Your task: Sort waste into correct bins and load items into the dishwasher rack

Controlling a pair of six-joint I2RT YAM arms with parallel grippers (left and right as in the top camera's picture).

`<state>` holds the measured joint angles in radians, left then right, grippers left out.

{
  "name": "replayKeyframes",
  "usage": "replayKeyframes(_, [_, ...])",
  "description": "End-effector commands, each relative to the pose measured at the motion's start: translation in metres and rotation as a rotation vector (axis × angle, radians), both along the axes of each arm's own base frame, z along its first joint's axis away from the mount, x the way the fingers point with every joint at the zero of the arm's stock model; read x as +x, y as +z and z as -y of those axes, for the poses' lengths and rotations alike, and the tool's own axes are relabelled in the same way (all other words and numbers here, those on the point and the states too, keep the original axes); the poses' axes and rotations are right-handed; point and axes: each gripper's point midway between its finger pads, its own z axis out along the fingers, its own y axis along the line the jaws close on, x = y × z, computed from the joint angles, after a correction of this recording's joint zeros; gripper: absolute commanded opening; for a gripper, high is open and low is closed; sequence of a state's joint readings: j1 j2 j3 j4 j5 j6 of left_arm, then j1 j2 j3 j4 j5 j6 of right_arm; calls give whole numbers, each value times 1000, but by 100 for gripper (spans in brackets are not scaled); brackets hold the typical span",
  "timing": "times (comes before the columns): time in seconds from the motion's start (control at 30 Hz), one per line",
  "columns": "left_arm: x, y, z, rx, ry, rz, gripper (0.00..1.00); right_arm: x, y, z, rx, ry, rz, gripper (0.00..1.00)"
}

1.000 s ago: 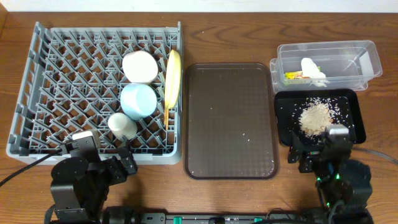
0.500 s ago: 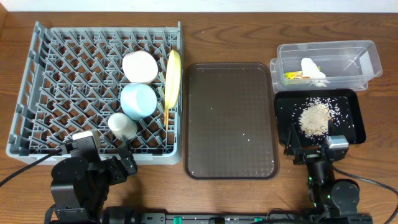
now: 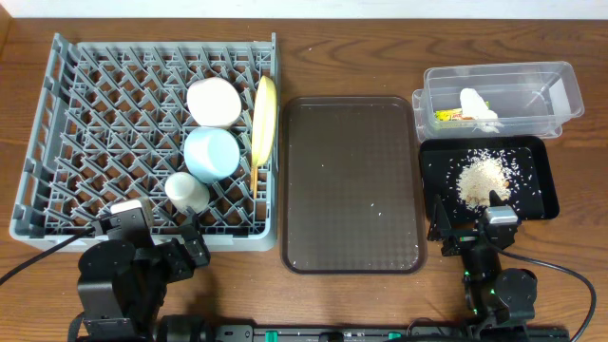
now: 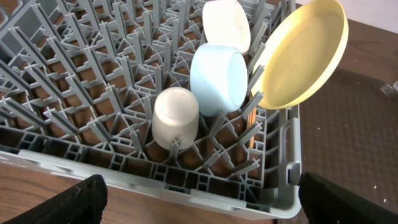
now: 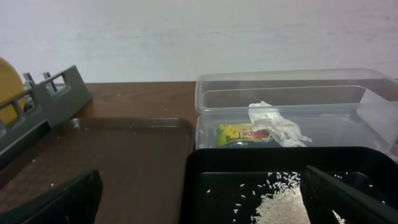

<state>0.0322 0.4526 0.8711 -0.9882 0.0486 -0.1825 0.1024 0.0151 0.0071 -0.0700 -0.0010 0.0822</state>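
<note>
The grey dishwasher rack [image 3: 95,142] holds a white bowl [image 3: 213,102], a light blue bowl [image 3: 211,153], a small white cup [image 3: 186,190] and a yellow plate [image 3: 265,116] on edge; all show in the left wrist view, cup [image 4: 176,116], plate [image 4: 301,55]. Wooden chopsticks [image 4: 251,121] stand by the plate. The clear tub [image 3: 560,90] holds white tissue [image 3: 478,106] and the snack wrapper [image 3: 449,115]. The black tray [image 3: 541,190] holds rice [image 3: 481,180]. My left gripper [image 3: 152,249] is open at the rack's front edge. My right gripper [image 3: 470,236] is open at the black tray's front edge.
A large brown serving tray [image 3: 351,180] lies between the rack and the bins, with a few stray rice grains [image 3: 372,203] on it. Bare wooden table lies behind it and along the front.
The right arm has drawn back toward the front edge and lowered, its gripper shifting left along the black tray's front. The left arm has not moved.
</note>
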Motion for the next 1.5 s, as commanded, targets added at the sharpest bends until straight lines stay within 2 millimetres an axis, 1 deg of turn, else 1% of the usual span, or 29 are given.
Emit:
replayKeyframes(0.0, [0, -2, -1, 7, 4, -6, 100, -1, -1, -3, -9, 13, -2, 99])
replayKeyframes(0.8, [-1, -3, -1, 7, 5, -5, 100, -1, -1, -3, -9, 13, -2, 99])
replayKeyframes(0.87, [-3, -5, -4, 28, 10, 0, 100, -1, -1, -3, -9, 13, -2, 99])
replayKeyframes(0.93, [-6, -13, -6, 33, 18, -1, 100, -1, -1, -3, -9, 13, -2, 99])
replayKeyframes(1.0, [-7, -26, -6, 32, 18, 0, 100, -1, -1, -3, -9, 13, -2, 99])
replayKeyframes(1.07, [-5, -39, -6, 33, 18, 23, 100, -1, -1, -3, -9, 13, -2, 99])
replayKeyframes(1.2, [10, -66, -6, 35, 20, 101, 100, -1, -1, -3, -9, 13, -2, 99])
replayKeyframes(1.27, [19, -76, -6, 36, 20, 158, 100, -1, -1, -3, -9, 13, -2, 99])
replayKeyframes(1.4, [37, -87, -7, 38, 22, 284, 100, -1, -1, -3, -9, 13, -2, 99])
replayKeyframes(1.47, [43, -89, -7, 39, 23, 338, 100, -1, -1, -3, -9, 13, -2, 99])
